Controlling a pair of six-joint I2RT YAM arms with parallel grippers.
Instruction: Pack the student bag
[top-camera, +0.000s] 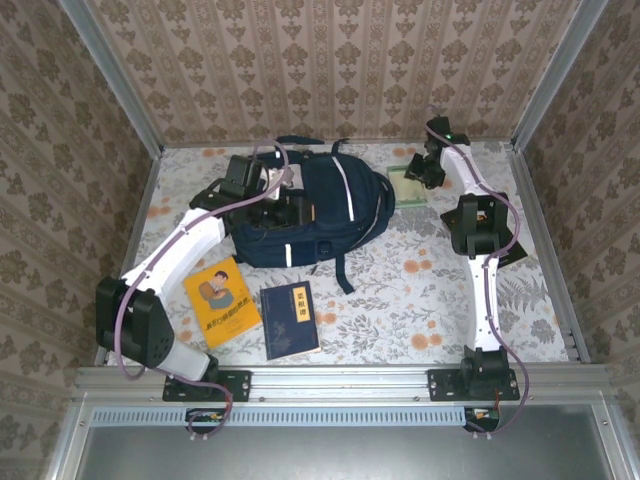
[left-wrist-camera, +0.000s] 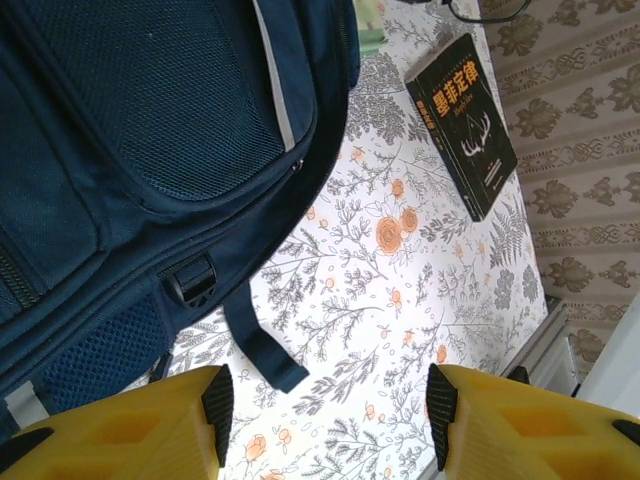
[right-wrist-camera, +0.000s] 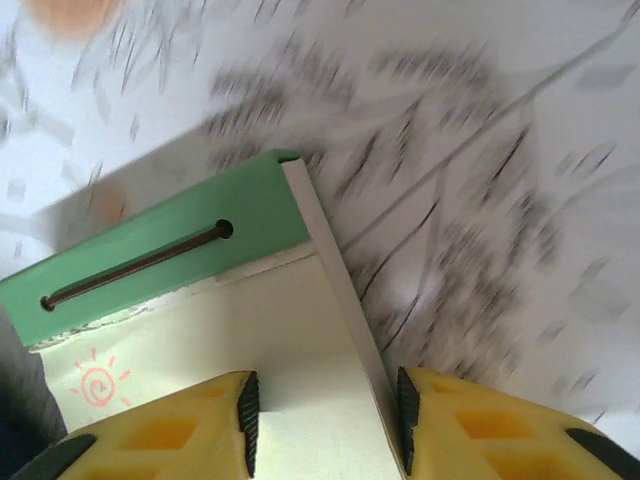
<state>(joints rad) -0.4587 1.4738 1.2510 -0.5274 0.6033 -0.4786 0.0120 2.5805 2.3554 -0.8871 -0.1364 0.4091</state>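
Top external view: the bag (top-camera: 335, 205) lies at the middle back of the floral table (top-camera: 420, 290). My left arm (top-camera: 190, 240) reaches to the bag's left end. My right arm (top-camera: 485, 270) reaches to a green notepad (top-camera: 404, 186) just right of the bag. An orange book (top-camera: 222, 300) and a dark book (top-camera: 290, 320) lie side by side near the front edge, apart from the bag.

Left wrist view: my left gripper (left-wrist-camera: 325, 405) hangs above the cloth, its yellow fingers well apart with nothing between them. The bag's mesh pocket sits at upper left, with a loose strap (left-wrist-camera: 262, 350) trailing onto the cloth. The dark book lies at upper right.

Right wrist view, blurred: my right gripper (right-wrist-camera: 322, 420) straddles the notepad's right edge. A gap shows between the fingers, and I cannot tell whether they clamp the pad.
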